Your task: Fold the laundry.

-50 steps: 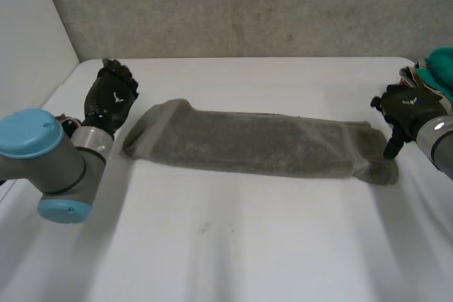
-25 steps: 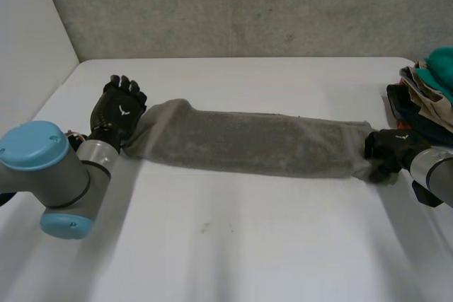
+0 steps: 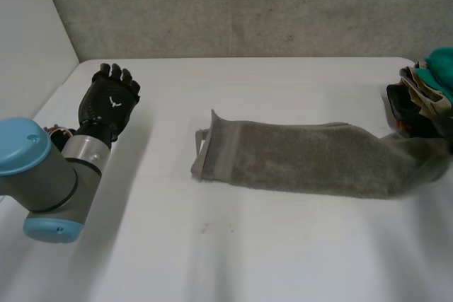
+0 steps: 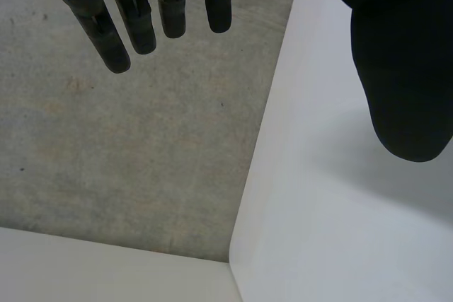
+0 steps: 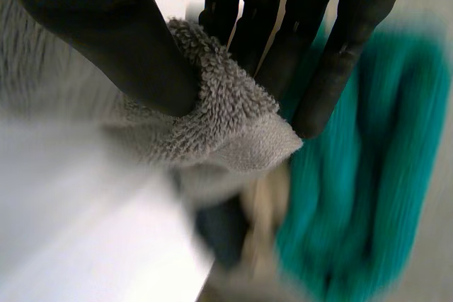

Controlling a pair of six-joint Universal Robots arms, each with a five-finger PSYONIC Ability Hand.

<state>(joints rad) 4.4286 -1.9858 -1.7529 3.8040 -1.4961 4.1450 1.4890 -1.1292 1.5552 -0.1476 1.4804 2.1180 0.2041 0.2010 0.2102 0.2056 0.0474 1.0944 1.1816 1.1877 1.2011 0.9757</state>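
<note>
A grey towel (image 3: 311,164) lies as a long strip across the right half of the white table (image 3: 212,259). Its left end sits near the middle of the table, where the hemmed edge is turned up and stands a little off the surface. Its right end rises off the table towards the edge of the head view, just beside a pile of clothes (image 3: 419,100) stacked at the table's right side. The right wrist view shows the right hand (image 5: 106,26) gripping that lifted end. The thumb presses a bunched fold of the towel against the fingers (image 5: 333,54), so the terry cloth is pinched between them and a small corner pokes out past the fingertips. A teal cloth (image 5: 382,175) from the pile lies just behind the pinched end. The left hand (image 3: 107,104) is at the far left of the table, well apart from the towel's left end and touching nothing. Its back faces the head camera and its fingers point away towards the grey wall (image 3: 248,5). In its own wrist view the fingers (image 4: 141,19) hang straight and spread, with the thumb off to one side, and they hold nothing.
</note>
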